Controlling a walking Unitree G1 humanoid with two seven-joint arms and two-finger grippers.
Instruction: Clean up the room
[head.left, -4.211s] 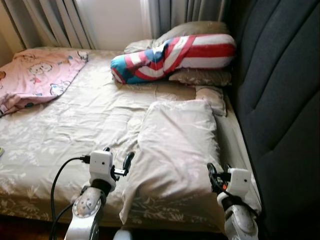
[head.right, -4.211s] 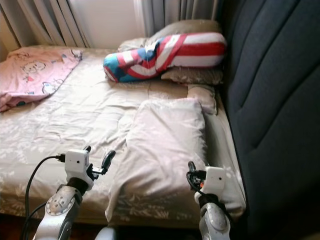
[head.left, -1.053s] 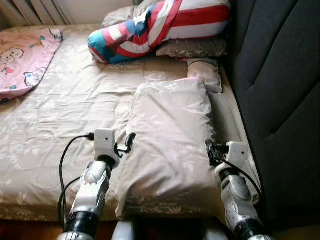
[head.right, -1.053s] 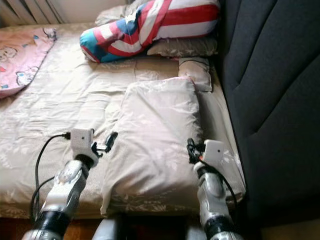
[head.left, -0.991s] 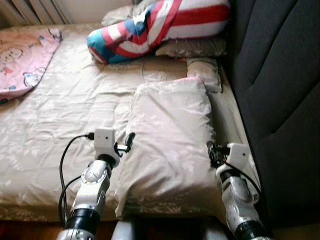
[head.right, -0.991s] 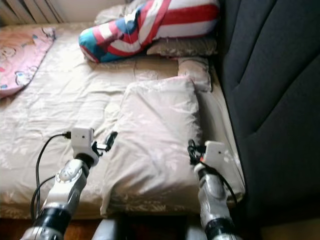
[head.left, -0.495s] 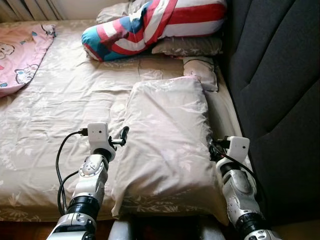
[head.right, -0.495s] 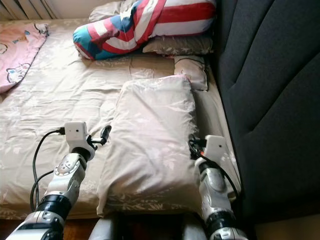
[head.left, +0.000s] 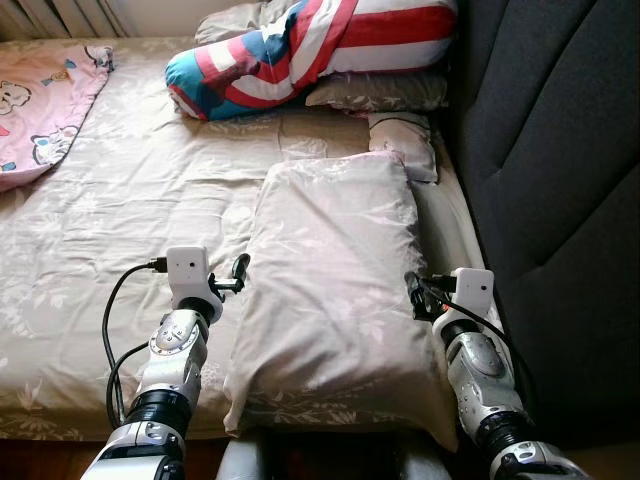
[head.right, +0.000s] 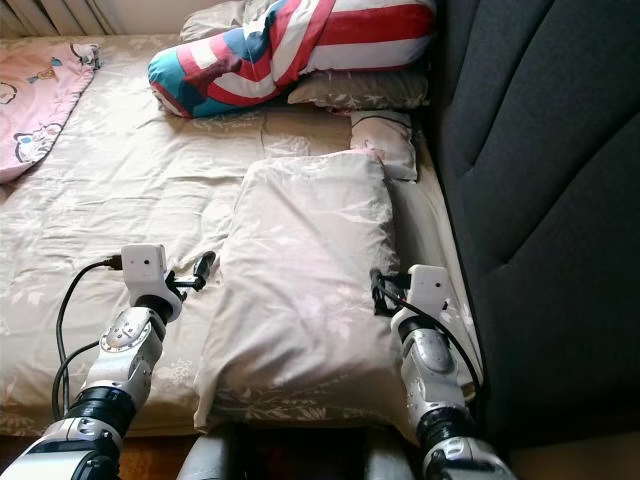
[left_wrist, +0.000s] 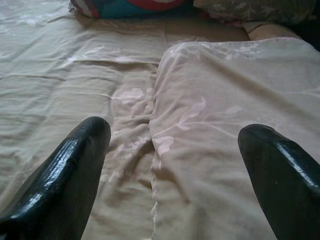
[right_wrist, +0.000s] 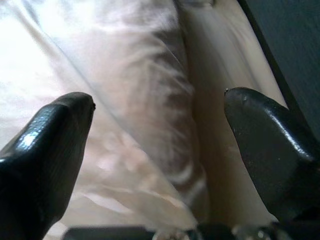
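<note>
- Left eye view: beige pillow (head.left: 335, 290) lay at the bed's (head.left: 120, 200) near edge beside the headboard (head.left: 560, 180).
- Left gripper (left_wrist: 170, 165) and right gripper (right_wrist: 160, 150) flanked it, both spread wide, probably to grasp its sides.

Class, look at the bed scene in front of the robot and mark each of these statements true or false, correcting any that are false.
1. The beige pillow lies between the two grippers. True.
2. The left gripper is shut on the pillow's edge. False: its fingers are spread open, with the pillow's edge between them.
3. The red, white and blue striped bolster lies at the foot of the bed. False: it lies at the far end, partly on a patterned pillow.
4. The right gripper is open at the pillow's side nearest the dark headboard. True.
5. A pink blanket covers the beige pillow. False: it lies apart, far left on the bed.
</note>
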